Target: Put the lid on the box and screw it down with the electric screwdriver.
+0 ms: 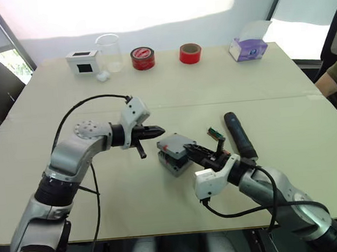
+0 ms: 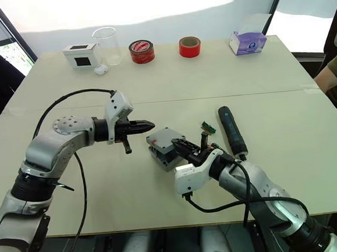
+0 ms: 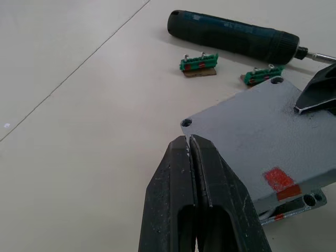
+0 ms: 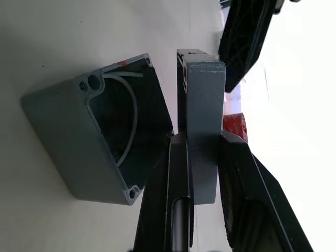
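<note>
One lid [image 4: 202,105] pinched in right hand [image 1: 195,153], one box [image 4: 100,142], left hand [image 1: 157,131] pressed together

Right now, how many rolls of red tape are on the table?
2. One red tape roll sits at the table's far edge beside the clear beaker; the other red roll sits to its right, nearer the tissue box. None looks hidden.

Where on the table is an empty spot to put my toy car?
Bare room: the middle strip of the table between the red tape rolls and the box. Crowded: around the box, where both grippers, the lid and the electric screwdriver sit.
</note>
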Available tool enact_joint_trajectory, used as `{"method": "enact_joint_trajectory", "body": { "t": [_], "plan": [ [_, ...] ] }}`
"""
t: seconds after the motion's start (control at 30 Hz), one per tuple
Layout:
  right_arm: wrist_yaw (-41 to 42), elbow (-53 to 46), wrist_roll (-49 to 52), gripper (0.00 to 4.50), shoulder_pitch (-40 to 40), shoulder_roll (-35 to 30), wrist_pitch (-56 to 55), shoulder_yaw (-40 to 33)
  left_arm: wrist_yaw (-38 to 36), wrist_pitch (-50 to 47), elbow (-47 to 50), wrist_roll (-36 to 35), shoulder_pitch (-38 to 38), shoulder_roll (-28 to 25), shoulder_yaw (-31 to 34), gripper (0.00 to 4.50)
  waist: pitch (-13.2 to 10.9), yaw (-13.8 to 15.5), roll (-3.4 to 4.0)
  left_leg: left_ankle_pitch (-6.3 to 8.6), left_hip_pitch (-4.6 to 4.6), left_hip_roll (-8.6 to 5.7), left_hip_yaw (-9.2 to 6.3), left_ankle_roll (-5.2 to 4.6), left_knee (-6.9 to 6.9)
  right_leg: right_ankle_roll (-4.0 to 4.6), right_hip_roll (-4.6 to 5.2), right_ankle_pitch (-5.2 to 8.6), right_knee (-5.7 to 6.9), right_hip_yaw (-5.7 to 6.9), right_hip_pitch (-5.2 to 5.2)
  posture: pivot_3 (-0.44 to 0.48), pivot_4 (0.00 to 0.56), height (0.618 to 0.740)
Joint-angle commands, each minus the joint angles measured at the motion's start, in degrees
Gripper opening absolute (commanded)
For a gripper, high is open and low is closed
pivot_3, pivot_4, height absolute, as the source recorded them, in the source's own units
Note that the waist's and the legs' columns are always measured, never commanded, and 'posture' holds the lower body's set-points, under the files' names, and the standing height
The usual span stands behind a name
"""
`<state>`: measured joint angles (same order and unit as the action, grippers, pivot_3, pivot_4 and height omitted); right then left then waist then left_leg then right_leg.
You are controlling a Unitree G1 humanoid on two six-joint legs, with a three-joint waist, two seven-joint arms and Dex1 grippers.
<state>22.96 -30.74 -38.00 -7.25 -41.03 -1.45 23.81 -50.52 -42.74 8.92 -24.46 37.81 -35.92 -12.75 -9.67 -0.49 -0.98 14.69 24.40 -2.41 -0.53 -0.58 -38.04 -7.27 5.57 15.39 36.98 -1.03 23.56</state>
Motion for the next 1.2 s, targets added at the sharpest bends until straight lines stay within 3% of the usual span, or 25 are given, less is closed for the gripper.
{"method": "enact_joint_trajectory", "body": {
  "t": [0.03, 0.6, 0.83, 0.9, 1.1, 1.2],
  "plan": [
    [1.0, -0.1, -0.96, 0.13, -0.12, 0.61, -2.31, -1.65, -0.91, 1.46, 2.18, 0.68, -0.32, 0.19, 0.07, 0.03, 0.0, -0.01, 0.0, 0.0, 0.0, 0.0, 0.0, 0.0, 0.0, 0.0, 0.0, 0.0, 0.0, 0.0, 0.0, 0.0, 0.15, 0.74],
    [4.24, 0.05, -2.4, 0.13, 2.3, 3.55, -4.42, -3.93, -5.57, 1.64, 5.82, 2.28, -1.9, 0.02, -4.06, 0.03, 0.01, 0.01, 0.0, 0.01, -0.11, 0.0, -0.02, -0.01, -0.02, 0.0, -0.01, 0.0, 0.02, 0.02, -0.12, 0.0, 0.15, 0.74],
    [5.5, 0.31, -2.68, 0.13, 3.08, 4.6, -4.94, -4.58, -6.59, 5.32, 3.37, 9.34, -2.42, -0.7, -10.36, 0.03, 0.04, 0.21, 0.0, 0.06, -0.38, 0.0, -0.02, -0.09, -0.01, 0.02, -0.01, 0.02, -0.02, 0.03, -0.42, 0.0, 0.15, 0.74],
    [5.69, 0.26, -2.86, 1.17, 3.18, 4.86, -5.13, -4.74, -6.66, 6.24, 2.73, 10.78, -2.62, -0.48, -11.01, 0.0, 0.04, 0.27, 0.0, 0.09, -0.6, 0.0, -0.02, -0.15, -0.01, 0.05, -0.01, 0.05, -0.04, 0.03, -0.64, 0.0, 0.15, 0.74],
    [6.2, -0.32, -3.15, 3.55, 4.09, 5.27, -6.13, -5.87, -7.16, 6.65, 2.1, 11.69, -4.19, 0.62, -11.74, 0.0, 0.05, 0.11, -0.02, 0.15, -1.0, 0.01, -0.02, -0.23, 0.05, 0.05, 0.0, 0.14, -0.07, 0.04, -1.03, 0.0, 0.15, 0.74],
    [6.3, -0.98, -3.03, 3.55, 4.91, 5.13, -6.53, -6.65, -6.73, 7.86, 0.82, 13.31, -5.79, 0.56, -12.26, 0.0, 0.09, 0.12, -0.02, 0.15, -1.01, 0.01, -0.03, -0.23, 0.05, 0.05, 0.0, 0.14, -0.05, 0.05, -1.04, 0.0, 0.15, 0.74]
  ]
}}
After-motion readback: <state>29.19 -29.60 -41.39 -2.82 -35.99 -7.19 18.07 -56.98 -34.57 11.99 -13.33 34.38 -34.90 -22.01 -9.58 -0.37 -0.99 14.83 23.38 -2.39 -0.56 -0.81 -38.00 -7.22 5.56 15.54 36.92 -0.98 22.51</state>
